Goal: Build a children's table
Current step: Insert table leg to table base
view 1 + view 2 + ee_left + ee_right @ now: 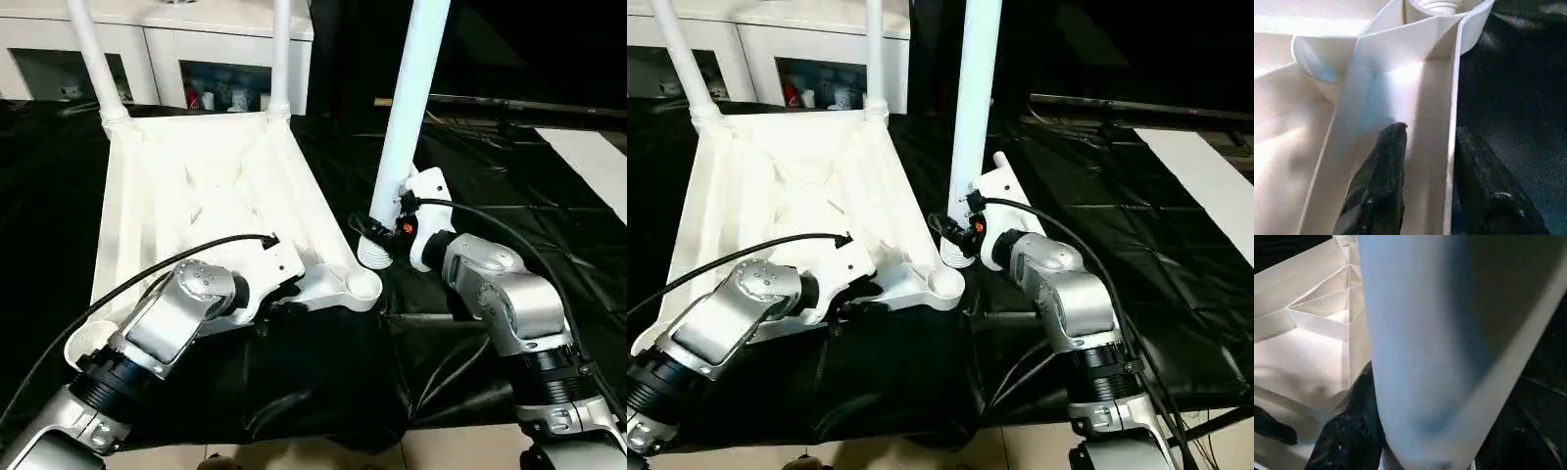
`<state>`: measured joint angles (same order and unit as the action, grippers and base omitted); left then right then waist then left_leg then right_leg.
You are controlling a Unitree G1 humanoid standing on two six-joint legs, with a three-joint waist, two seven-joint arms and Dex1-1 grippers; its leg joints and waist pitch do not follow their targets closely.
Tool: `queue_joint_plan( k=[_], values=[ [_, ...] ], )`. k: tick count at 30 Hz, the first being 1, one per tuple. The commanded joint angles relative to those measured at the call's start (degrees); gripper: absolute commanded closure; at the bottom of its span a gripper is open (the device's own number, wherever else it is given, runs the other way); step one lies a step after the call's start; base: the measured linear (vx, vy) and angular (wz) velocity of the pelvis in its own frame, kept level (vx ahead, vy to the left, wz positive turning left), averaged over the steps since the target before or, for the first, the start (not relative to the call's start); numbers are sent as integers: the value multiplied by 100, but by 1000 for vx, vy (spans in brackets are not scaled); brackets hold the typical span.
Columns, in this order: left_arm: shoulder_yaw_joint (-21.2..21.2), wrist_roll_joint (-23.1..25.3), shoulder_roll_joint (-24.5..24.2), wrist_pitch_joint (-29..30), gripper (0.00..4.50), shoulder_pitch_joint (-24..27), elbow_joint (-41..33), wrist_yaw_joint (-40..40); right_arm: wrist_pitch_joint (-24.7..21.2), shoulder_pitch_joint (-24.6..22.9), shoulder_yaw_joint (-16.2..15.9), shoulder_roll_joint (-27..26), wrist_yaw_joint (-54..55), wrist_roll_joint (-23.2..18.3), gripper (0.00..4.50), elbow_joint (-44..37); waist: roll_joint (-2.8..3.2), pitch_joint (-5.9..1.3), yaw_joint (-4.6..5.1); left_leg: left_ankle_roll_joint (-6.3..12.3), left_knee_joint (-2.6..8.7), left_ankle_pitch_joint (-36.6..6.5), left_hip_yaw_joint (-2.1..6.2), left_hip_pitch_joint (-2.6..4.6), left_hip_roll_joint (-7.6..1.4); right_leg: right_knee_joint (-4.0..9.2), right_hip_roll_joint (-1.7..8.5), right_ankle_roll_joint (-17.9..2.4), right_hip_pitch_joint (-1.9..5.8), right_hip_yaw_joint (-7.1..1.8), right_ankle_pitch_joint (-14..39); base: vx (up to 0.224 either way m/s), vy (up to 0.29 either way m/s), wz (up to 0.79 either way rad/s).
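Right pincer (pixel 377 230) is clamped on the lower end of an upright leg (pixel 409 108), whose ribbed tip hangs just beside the empty corner socket (pixel 355 285). Left pincer (pixel 1425 171) straddles the upturned tabletop's (pixel 211 186) rim wall there. I see two legs (pixel 93 54) already standing in the far corners.

Silver forearms (pixel 186 313), black cables (pixel 127 284), white wrist housings (pixel 426 230).
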<state>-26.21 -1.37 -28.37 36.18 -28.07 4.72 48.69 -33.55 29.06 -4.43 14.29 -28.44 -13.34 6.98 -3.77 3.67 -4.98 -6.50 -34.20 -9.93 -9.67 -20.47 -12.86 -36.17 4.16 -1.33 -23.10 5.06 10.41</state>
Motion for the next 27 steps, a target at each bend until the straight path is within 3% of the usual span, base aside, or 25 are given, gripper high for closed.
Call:
queue_joint_plan(
  k=[1,4,7,10,12,17,19,21,22,24,25,27],
  values=[
    [32,39,43,57,311,-3,-48,-23,8,-18,33,31,30,14,262,-127,136,-419,12,-220,395,-1245,-13,50,-10,478,312,-686,298,-300,1480,0,0,0],
    [101,6,79,52,320,-30,-41,1,29,-17,32,28,2,17,262,-104,131,-414,6,-216,395,-1279,-14,55,-12,494,320,-664,291,-299,1575,0,0,0],
    [100,-44,48,38,357,-10,-71,84,63,-32,27,32,-28,12,262,-95,129,-413,3,-212,398,-1283,-11,48,-10,500,321,-633,295,-297,1632,0,0,0],
    [20,-122,-87,41,364,88,-166,316,256,-144,-95,107,-330,-17,262,-106,124,-420,5,-189,397,-1279,-9,44,-21,491,329,-637,295,-300,1596,0,0,0],
    [-37,-114,-162,34,392,148,-210,396,562,-236,-107,117,-530,-57,262,-82,122,-425,1,-182,399,-1204,-7,37,-29,472,328,-688,302,-301,1433,0,0,0],
    [-71,-76,-331,-25,422,269,-241,509,52,-321,293,-16,-1058,-891,262,-179,117,-409,28,-102,404,-1313,-10,42,-27,485,316,-725,297,-296,1541,0,0,0],
    [-14,-73,-430,-101,442,288,-205,590,-211,-358,432,-6,-1480,-1299,262,-129,82,-412,24,-56,403,-1298,-11,34,-26,493,321,-729,308,-296,1577,0,0,0],
    [32,-96,-479,-186,447,288,-197,647,-190,-374,373,50,-1672,-1294,262,-4,95,-413,22,-63,408,-1235,-5,24,-32,483,330,-729,307,-297,1553,0,0,0],
    [71,-122,-498,-278,449,284,-174,685,-161,-375,290,101,-1764,-1221,262,103,48,-410,33,-73,406,-1197,-12,18,-34,484,330,-735,304,-294,1557,0,0,0],
    [116,-131,-533,-390,450,274,-144,719,-36,-372,133,178,-1821,-1013,262,310,70,-408,39,-84,401,-1178,-15,25,-28,484,335,-748,298,-298,1611,0,0,0],
    [129,-146,-543,-466,450,276,-136,753,26,-368,82,201,-1821,-930,262,389,38,-400,45,-80,398,-1178,-21,18,-21,497,338,-719,297,-296,1731,0,0,0],
    [163,-158,-564,-497,450,280,-142,749,195,-373,-109,330,-1876,-720,262,531,34,-397,41,-93,392,-1188,-25,24,-22,514,349,-689,286,-298,1877,0,0,0]
  ],
)
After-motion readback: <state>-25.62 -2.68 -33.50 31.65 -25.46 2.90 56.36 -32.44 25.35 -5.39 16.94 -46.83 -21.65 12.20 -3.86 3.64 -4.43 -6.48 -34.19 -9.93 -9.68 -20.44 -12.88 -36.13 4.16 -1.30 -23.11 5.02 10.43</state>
